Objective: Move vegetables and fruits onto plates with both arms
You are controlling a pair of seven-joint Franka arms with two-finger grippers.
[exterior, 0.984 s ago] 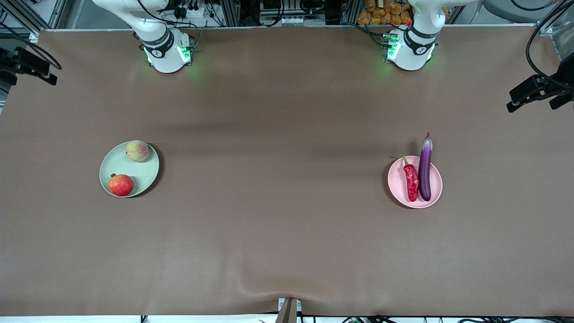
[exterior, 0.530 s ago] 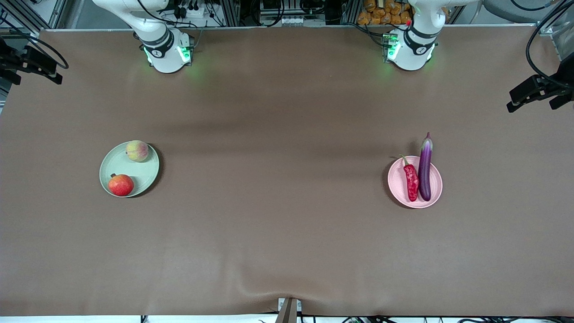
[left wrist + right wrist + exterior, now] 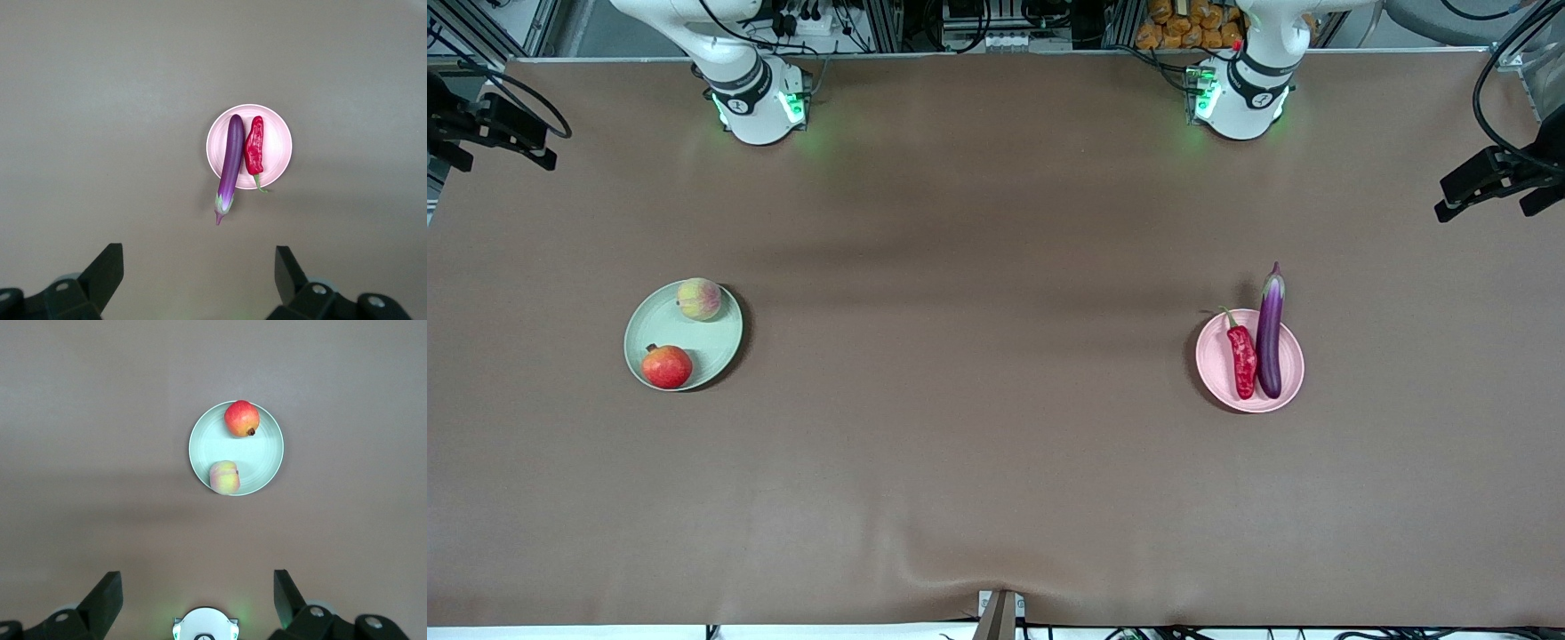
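A: Produce first — where does it lie against the pink plate (image 3: 1291, 380)?

B: The eggplant (image 3: 1270, 335) and the red chili pepper (image 3: 1241, 359) lie side by side on it, the chili on the side toward the right arm's end of the table. The eggplant's long axis runs toward the robot bases, and its pale stem end overhangs the rim there. Well apart from the pink plate, toward the right arm's end, the green plate (image 3: 713, 342) carries the peach (image 3: 699, 299) and the pomegranate-like fruit (image 3: 666, 367).

A: And the grippers?

B: The left gripper (image 3: 199, 275) hangs high over the table with the pink plate in its wrist view, fingers wide apart and empty. The right gripper (image 3: 197, 595) hangs likewise, its view on the green plate, fingers apart, nothing held.

A: So which arm for what?

B: The left arm is the nearer to the pink plate. My judgement: all four pieces are already plated, so no pick seems called for.
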